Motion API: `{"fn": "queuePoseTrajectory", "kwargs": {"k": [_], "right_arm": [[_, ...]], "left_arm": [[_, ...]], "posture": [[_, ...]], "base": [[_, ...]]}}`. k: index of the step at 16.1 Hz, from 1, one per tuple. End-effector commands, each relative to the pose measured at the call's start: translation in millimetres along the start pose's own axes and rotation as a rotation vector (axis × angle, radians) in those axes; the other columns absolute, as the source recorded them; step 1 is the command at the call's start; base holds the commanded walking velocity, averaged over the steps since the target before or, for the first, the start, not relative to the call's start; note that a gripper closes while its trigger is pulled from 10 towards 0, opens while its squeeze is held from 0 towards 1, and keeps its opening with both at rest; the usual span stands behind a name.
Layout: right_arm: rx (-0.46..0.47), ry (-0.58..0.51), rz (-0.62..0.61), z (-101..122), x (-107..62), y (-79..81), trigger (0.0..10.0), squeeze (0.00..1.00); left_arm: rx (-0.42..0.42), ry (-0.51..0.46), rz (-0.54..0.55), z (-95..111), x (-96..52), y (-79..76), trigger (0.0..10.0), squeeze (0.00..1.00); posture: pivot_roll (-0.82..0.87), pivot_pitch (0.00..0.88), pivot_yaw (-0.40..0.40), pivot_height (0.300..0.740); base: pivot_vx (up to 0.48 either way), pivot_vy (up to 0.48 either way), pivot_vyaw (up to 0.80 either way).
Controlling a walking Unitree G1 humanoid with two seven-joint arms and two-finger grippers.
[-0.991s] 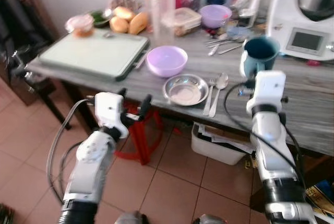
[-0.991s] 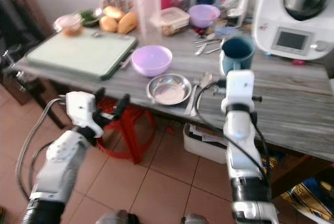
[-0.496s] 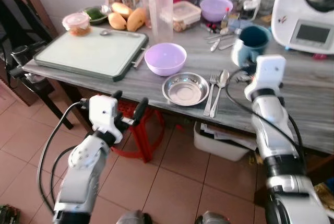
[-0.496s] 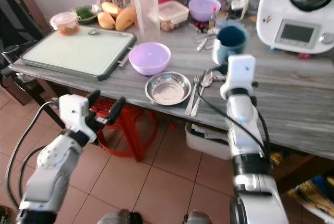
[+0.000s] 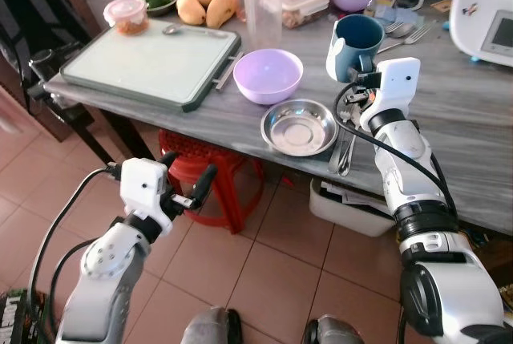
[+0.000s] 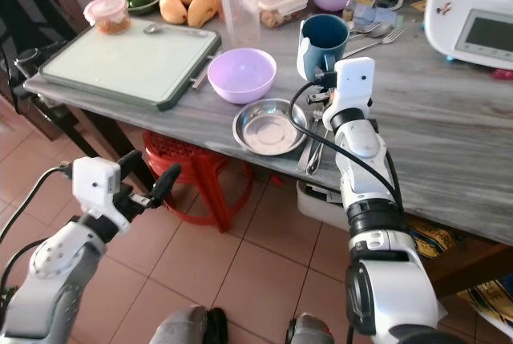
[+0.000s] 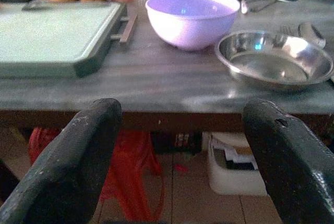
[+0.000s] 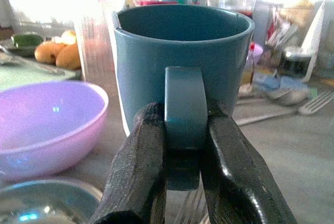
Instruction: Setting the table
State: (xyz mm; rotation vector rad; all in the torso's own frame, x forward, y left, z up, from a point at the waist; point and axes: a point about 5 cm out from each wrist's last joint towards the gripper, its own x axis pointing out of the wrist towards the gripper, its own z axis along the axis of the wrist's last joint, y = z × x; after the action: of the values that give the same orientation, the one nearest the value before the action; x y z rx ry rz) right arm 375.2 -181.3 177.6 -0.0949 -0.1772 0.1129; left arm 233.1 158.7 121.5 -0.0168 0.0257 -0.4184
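Grey wood-grain table [image 5: 200,115] over terracotta floor tiles [image 5: 264,272]; I log items from my left to my right.

Left gripper [image 5: 186,192]: held a little above table height, short of the table's front edge, fingers spread wide with nothing between them; in the left wrist view the fingers [image 7: 68,156] frame the table front.

Pale green cutting board [image 5: 152,63]: at the left end of the table, near the front edge.

Red stool [image 5: 212,184]: under the table, beside the left gripper.

Lilac bowl [image 5: 272,75]: just right of the board.

Steel dish [image 5: 299,126]: at the front edge, close in front of the lilac bowl.

Fork and spoon [image 5: 346,143]: lying just right of the dish, partly under my right arm.

Teal mug [image 5: 354,43]: upright, lifted just above the cutlery; I cannot tell whether its base touches the table.

Right gripper [image 8: 182,145]: fingers clamped on the mug's handle from both sides.

White kitchen appliance [image 5: 487,7]: at the table's far right corner.
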Motion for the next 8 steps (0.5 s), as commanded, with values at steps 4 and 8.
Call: {"fn": "queuePoseTrajectory", "kwargs": {"k": [4, 8], "right_arm": [[0.033, 0.006, -0.015, -4, 4.5, -9.4, 10.0, 0.00], [0.058, 0.014, 0.026, -8, 6.5, -5.6, 10.0, 0.00]], "left_arm": [[0.011, 0.025, 0.010, 7, -10.6, 2.9, 10.0, 0.00], [0.013, 0.047, 0.006, 7, -15.1, 3.6, 10.0, 0.00]], "posture": [[0.16, 0.179, 0.104, 0.740], [0.16, 0.187, 0.110, 0.740]], "base": [[0.000, 0.000, 0.00], [0.000, 0.000, 0.00]]}}
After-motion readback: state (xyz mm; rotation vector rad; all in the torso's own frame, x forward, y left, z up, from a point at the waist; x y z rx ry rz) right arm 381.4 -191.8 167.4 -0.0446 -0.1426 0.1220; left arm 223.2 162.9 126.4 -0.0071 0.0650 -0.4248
